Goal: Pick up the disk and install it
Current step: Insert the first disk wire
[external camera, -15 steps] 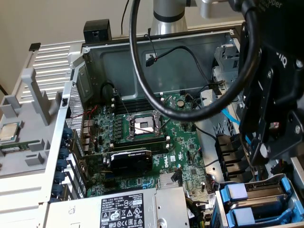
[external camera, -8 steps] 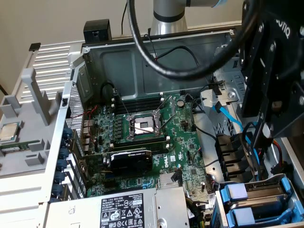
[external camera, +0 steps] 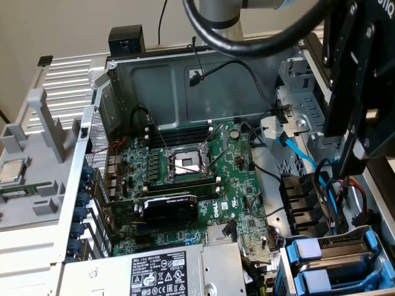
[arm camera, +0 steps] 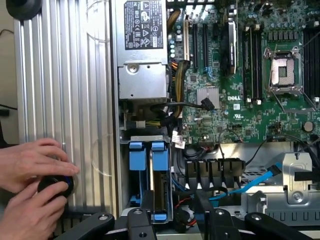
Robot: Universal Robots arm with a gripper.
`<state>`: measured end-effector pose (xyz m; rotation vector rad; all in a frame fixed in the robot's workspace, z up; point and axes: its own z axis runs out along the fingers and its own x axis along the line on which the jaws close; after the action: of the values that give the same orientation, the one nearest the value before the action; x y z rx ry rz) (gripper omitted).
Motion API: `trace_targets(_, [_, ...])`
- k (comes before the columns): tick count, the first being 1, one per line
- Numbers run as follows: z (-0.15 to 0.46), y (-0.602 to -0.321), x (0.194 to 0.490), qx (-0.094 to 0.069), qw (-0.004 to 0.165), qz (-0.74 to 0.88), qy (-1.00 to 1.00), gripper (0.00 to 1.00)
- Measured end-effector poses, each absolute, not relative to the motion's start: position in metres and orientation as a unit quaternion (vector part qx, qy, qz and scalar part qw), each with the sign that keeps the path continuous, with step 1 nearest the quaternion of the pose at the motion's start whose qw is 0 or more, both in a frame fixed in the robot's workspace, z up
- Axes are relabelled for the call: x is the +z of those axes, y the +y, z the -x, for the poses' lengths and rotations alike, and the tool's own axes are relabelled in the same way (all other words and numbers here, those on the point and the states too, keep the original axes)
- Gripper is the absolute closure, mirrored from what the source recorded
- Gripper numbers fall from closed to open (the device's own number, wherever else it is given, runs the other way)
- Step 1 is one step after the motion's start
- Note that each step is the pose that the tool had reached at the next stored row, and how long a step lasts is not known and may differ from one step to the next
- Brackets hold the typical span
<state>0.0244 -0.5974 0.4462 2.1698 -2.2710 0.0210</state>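
Across the exterior view I log computer case; at 5 o'clock its drive cage holds two blue carriers, disk among them. Gripper, 3 o'clock, jaws apart, empty. Wrist view adds a person's hands on black knob.

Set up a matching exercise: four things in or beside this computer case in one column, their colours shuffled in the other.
Things:
1. motherboard
2. power supply box
3. carrier fronts
4. knob under the person's hands

Colours:
a. blue
b. black
c. green
d. grey

Pairs: 1-c, 2-d, 3-a, 4-b
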Motion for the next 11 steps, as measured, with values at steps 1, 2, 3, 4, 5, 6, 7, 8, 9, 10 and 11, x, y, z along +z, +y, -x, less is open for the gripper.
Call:
trace_targets(1, [-0.0245, -0.5969, 0.4463, 0.007, 0.000, -0.690, -0.724, 0.55])
trace_targets(2, [-0.0245, -0.5965, 0.4463, 0.007, 0.000, -0.690, -0.724, 0.55])
trace_targets(3, [-0.0245, -0.5959, 0.4462, 0.007, 0.000, -0.689, -0.724, 0.55])
trace_targets(4, [-0.0247, -0.5955, 0.4463, 0.007, 0.000, -0.688, -0.725, 0.55])
trace_targets(5, [-0.0249, -0.5952, 0.4462, 0.007, 0.000, -0.687, -0.726, 0.55])
trace_targets(6, [-0.0251, -0.5951, 0.4462, 0.006, 0.001, -0.686, -0.727, 0.55])
trace_targets(7, [-0.0253, -0.5951, 0.4462, 0.006, 0.002, -0.685, -0.729, 0.55])
trace_targets(8, [-0.0257, -0.5948, 0.4463, 0.006, 0.002, -0.684, -0.730, 0.55])
trace_targets(9, [-0.0267, -0.5944, 0.4463, 0.006, 0.002, -0.683, -0.730, 0.55])
trace_targets(10, [-0.0278, -0.5940, 0.4464, 0.006, 0.002, -0.682, -0.731, 0.55])
trace_targets(11, [-0.0288, -0.5937, 0.4463, 0.006, 0.002, -0.681, -0.732, 0.55])
